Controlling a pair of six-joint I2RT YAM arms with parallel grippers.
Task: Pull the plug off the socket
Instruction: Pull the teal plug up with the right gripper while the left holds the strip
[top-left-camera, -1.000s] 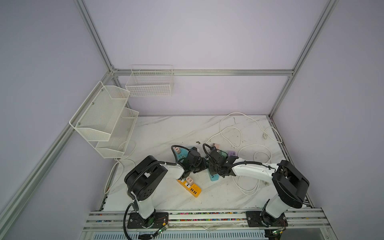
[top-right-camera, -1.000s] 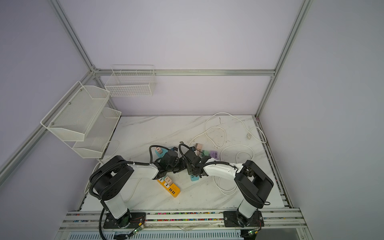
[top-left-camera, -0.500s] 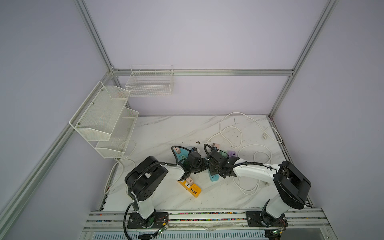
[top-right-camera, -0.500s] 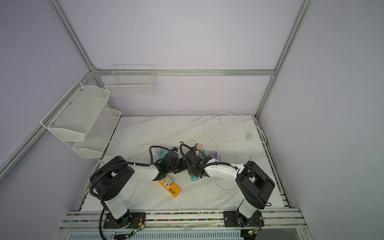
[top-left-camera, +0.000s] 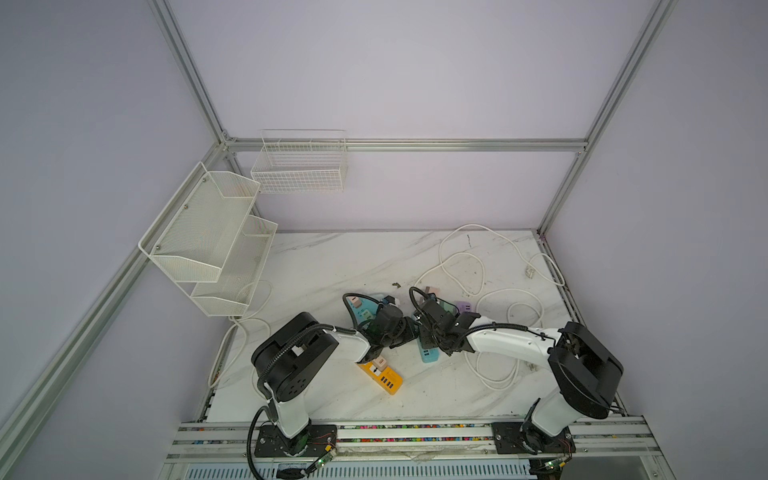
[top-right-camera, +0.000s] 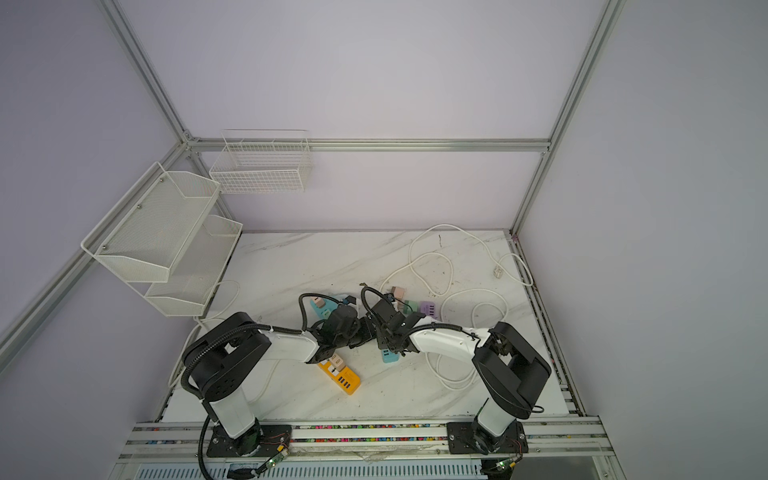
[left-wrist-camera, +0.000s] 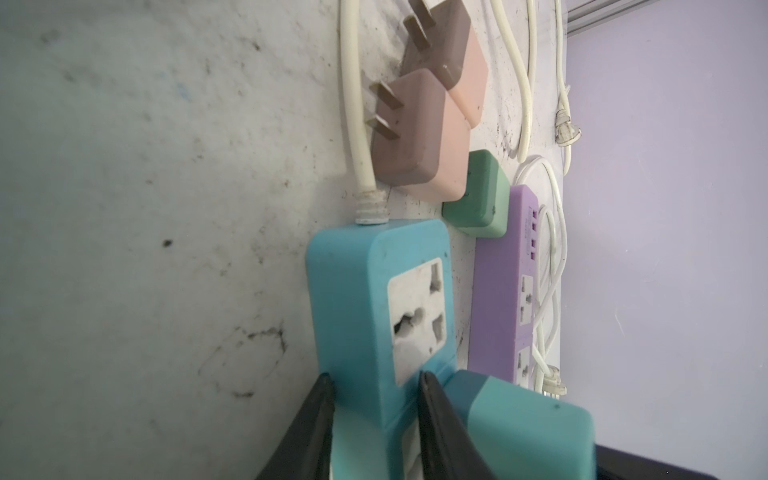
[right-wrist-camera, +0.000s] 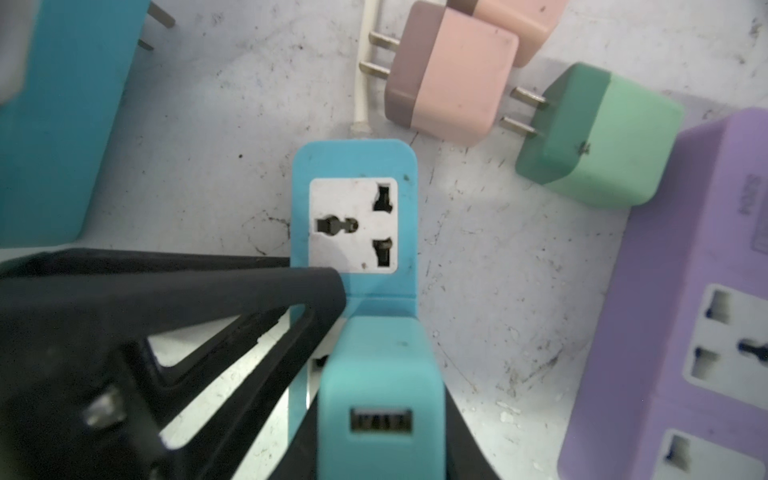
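The socket is a blue power strip (right-wrist-camera: 353, 224) lying flat on the marble table, mid-table in both top views (top-left-camera: 429, 355) (top-right-camera: 389, 356). A teal plug (right-wrist-camera: 380, 386) with a USB port stands on its second outlet, prongs hidden. My right gripper (right-wrist-camera: 380, 440) is shut on this plug, one finger on each side. My left gripper (left-wrist-camera: 376, 399) is shut across the strip's long sides (left-wrist-camera: 357, 291), just beside the plug (left-wrist-camera: 519, 428). Its black fingers (right-wrist-camera: 249, 291) show in the right wrist view. The two grippers meet over the strip (top-left-camera: 417, 332).
Loose pink plugs (left-wrist-camera: 419, 133) and a green plug (right-wrist-camera: 598, 137) lie beyond the strip's cord end. A purple strip (right-wrist-camera: 685, 291) lies beside it. An orange strip (top-left-camera: 384, 376), a second teal strip (top-left-camera: 361, 307), white cables (top-left-camera: 498, 299) and wire shelves (top-left-camera: 208, 241) are around.
Both arms stay almost where they were. The plug and the blue strip have not visibly shifted.
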